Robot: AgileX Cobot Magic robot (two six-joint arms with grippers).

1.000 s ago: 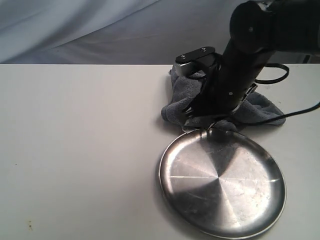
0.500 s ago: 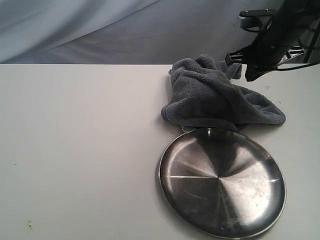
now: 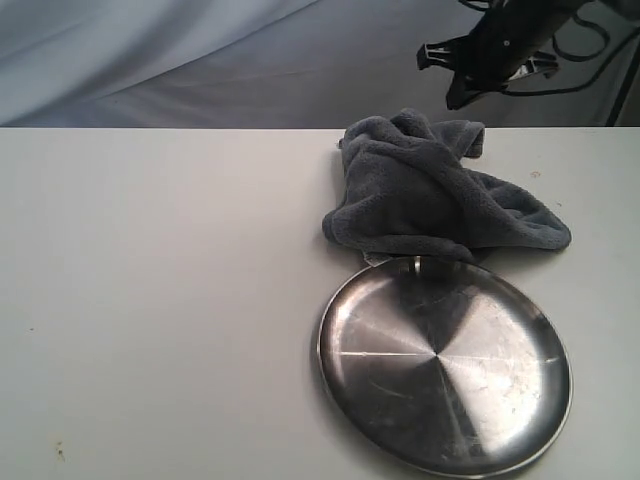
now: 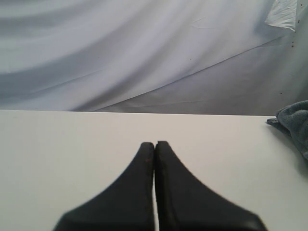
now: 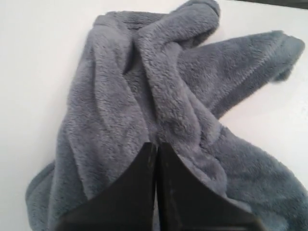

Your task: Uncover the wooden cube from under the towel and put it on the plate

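One fluffy grey towel point(image 3: 430, 190) (thick folds) lies by the shiny round plate point(image 3: 445, 365).

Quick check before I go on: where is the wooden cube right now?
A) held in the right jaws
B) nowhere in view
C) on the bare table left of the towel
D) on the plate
B: no view shows a cube; the plate lies bare, and the right gripper hangs clear of the towel with its jaws shut together on nothing.
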